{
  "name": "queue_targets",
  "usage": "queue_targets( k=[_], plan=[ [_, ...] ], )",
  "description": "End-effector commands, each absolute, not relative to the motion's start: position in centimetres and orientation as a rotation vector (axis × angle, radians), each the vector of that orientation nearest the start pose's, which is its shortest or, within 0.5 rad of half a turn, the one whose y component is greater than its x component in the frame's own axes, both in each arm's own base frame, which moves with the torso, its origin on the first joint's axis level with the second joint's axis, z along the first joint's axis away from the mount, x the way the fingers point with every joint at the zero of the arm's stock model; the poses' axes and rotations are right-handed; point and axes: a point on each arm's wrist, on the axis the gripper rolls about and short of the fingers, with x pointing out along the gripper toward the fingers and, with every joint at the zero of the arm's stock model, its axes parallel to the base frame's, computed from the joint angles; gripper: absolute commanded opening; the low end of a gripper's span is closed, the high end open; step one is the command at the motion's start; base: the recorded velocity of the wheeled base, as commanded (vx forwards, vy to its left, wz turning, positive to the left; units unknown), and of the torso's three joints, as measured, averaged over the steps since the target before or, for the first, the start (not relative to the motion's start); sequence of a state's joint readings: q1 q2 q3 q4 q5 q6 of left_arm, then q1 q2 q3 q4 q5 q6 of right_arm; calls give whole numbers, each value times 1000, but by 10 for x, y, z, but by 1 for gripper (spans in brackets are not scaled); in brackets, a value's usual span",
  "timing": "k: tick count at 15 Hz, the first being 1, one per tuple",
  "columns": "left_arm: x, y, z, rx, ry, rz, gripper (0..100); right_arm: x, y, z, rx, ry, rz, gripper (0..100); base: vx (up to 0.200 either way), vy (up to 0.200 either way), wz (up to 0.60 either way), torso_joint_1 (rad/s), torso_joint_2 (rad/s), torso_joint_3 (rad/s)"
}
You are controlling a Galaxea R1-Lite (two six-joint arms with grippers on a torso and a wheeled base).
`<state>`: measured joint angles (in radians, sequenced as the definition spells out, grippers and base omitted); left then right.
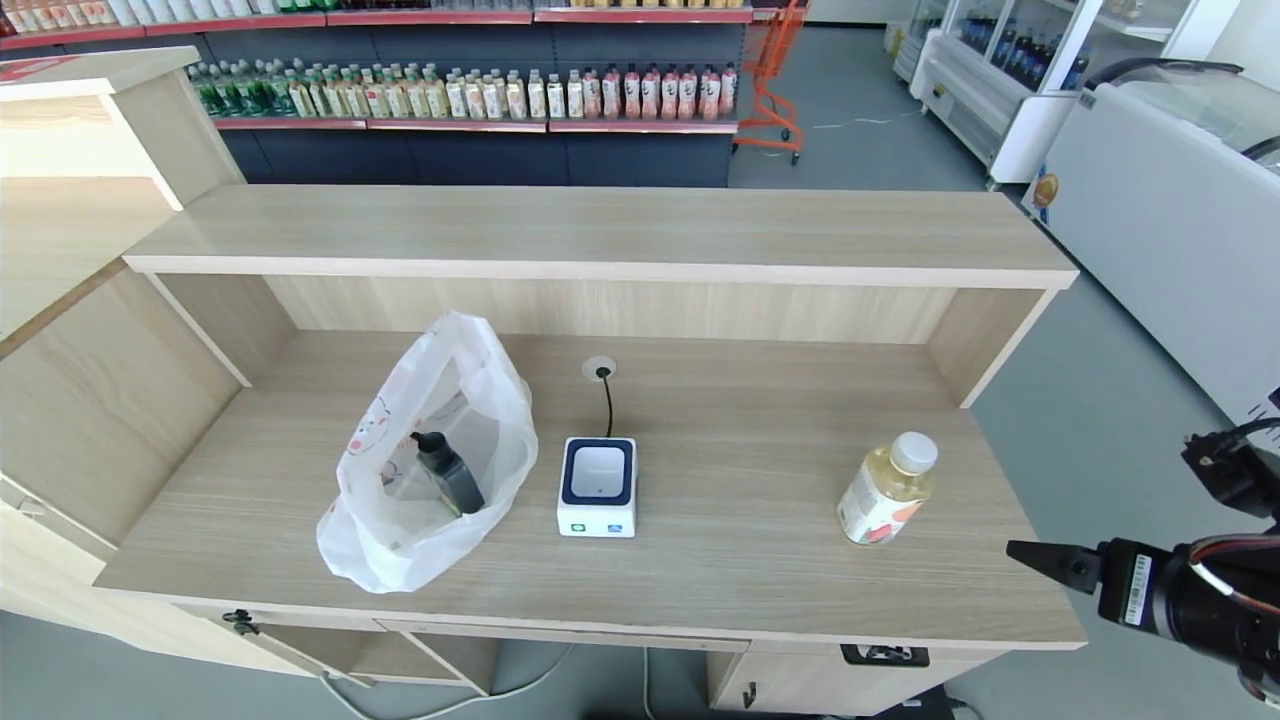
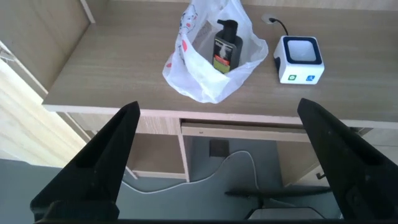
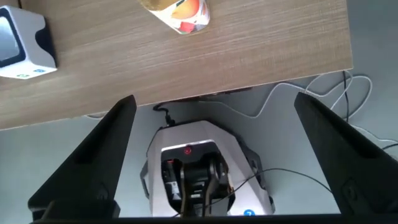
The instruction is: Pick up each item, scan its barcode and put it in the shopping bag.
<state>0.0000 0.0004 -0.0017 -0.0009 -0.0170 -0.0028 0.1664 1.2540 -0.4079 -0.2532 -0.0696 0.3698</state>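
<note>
You've got 1 drink bottle [image 1: 888,490] upright on the counter [image 1: 750,520], well right of the scanner [image 1: 597,480]. Right gripper [image 3: 214,102]: jaws wide apart, off the counter's near right corner, bottle beyond the fingertips and not between them. Left gripper [image 2: 219,106]: jaws wide apart, off the near edge. Shopping bag [image 2: 186,74] lies farther in, 1 dark pump bottle [image 2: 225,48] inside.
</note>
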Motion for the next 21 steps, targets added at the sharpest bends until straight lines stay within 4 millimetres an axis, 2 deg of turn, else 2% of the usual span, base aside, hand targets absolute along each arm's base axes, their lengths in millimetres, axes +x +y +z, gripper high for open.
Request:
queue_targets(
  k=[1, 4, 7, 10, 12, 13, 16, 19, 21],
  plan=[
    [-23, 0, 76, -8, -3, -17, 100, 165, 25, 144, 287, 622, -25, 100, 0, -200, 0, 7, 2, 7],
    [-23, 0, 76, -8, -3, -17, 100, 179, 28, 135, 271, 678, -34, 100, 0, 0, 0, 0, 0, 0],
    [-23, 0, 76, -8, -3, -17, 100, 203, 34, 117, 266, 735, -19, 100, 0, 0, 0, 0, 0, 0],
    [-23, 0, 76, -8, -3, -17, 100, 224, 44, 102, 299, 728, 163, 100, 0, 0, 0, 0, 0, 0],
    [-23, 0, 76, -8, -3, -17, 100, 232, 48, 93, 207, 731, 229, 100, 0, 0, 0, 0, 0, 0],
    [-23, 0, 76, -8, -3, -17, 100, 242, 49, 82, 87, 712, 268, 100, 0, 0, 0, 0, 0, 0],
    [-23, 0, 76, -8, -3, -17, 100, 262, 61, 63, -43, 621, 339, 100, 0, 0, 0, 0, 0, 0],
    [-23, 0, 76, -8, -3, -17, 100, 272, 82, 48, -76, 557, 405, 100, 0, 0, 0, 0, 0, 0],
    [-23, 0, 76, -8, -3, -17, 100, 278, 89, 41, -86, 539, 418, 100, 0, 0, 0, 0, 0, 0]
  ],
)
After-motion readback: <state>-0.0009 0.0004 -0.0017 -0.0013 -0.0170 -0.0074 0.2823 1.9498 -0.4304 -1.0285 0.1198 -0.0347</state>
